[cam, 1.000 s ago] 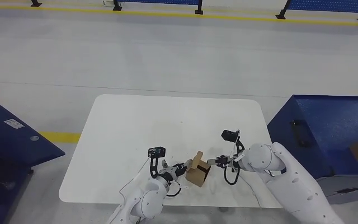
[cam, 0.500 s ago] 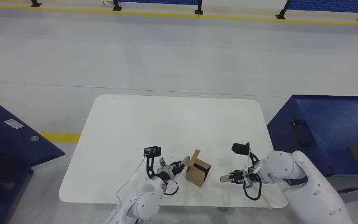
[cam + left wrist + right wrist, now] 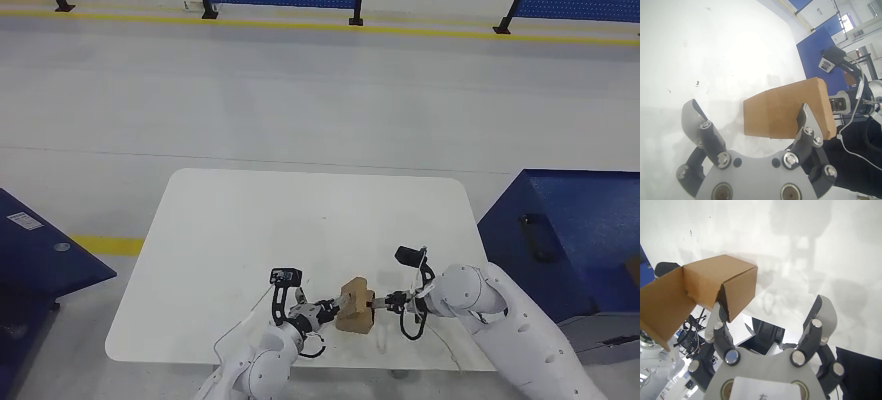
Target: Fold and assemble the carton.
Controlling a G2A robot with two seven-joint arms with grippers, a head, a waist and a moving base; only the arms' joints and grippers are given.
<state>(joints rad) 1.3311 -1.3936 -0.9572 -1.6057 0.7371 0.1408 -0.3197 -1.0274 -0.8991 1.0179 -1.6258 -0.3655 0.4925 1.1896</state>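
The left pincer (image 3: pixel 747 104) is spread wide and grips nothing, with one finger (image 3: pixel 807 119) set across the side of the brown cardboard carton (image 3: pixel 772 113). The right pincer (image 3: pixel 769 302) gapes as wide, also empty, one fingertip (image 3: pixel 715 313) at the gap beside an end flap. The carton lies near the front edge of the white tabletop (image 3: pixel 300 220), between the pincers. Its long axis runs roughly front to back, and one flap is raised. Both forearms lie low, pointing inward.

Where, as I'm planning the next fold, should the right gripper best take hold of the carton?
Likely the end flap standing ajar on the carton, pinched at its free edge, approaching from the right arm's side: the thin flap faces the open right gripper, which sits at its gap.
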